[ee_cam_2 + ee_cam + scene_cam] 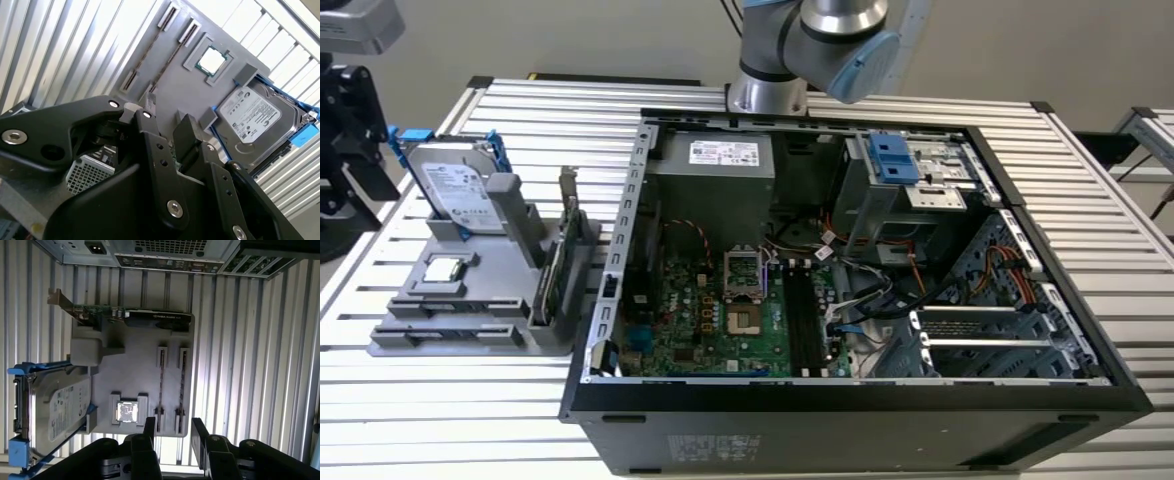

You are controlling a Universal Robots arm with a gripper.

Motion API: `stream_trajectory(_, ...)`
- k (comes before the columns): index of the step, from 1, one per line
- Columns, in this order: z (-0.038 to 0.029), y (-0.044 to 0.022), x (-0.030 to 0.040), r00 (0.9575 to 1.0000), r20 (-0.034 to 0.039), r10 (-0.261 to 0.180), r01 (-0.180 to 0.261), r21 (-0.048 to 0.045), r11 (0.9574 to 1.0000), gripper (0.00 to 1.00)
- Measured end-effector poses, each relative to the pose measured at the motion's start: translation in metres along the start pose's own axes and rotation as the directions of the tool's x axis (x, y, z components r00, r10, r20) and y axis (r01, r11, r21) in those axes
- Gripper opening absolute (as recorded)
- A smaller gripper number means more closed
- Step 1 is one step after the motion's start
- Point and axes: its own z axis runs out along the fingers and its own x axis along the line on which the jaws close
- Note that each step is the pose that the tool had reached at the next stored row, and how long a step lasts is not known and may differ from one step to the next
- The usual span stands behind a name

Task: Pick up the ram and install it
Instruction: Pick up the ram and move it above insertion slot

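Two ram sticks, thin and dark, stand on edge side by side in slots of a grey holder (135, 347). One ram stick (161, 385) lies nearer the square silver chip (127, 411), the other ram stick (182, 382) nearer the holder's edge. In the second wrist view the same ram sticks (148, 47) run along the holder (185, 95). My gripper (173, 432) hovers above the holder's end, open with nothing between its fingers, apart from the sticks. Its black fingers (147, 117) also show in the second wrist view. The motherboard's black slots (801, 310) lie inside the open case.
The holder (454, 300) sits on the slatted table at the exterior view's left of the case (854, 400). It also carries a hard drive (454, 190) with blue rails, the silver chip (444, 268) and an upright card (554, 270). Cables crowd the case's right half.
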Motion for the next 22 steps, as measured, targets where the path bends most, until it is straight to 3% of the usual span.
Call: stream_trajectory(22,0.0107,0.0001,0.0,1.0,0.0001,0.0,0.0,0.0001,1.0,1.0)
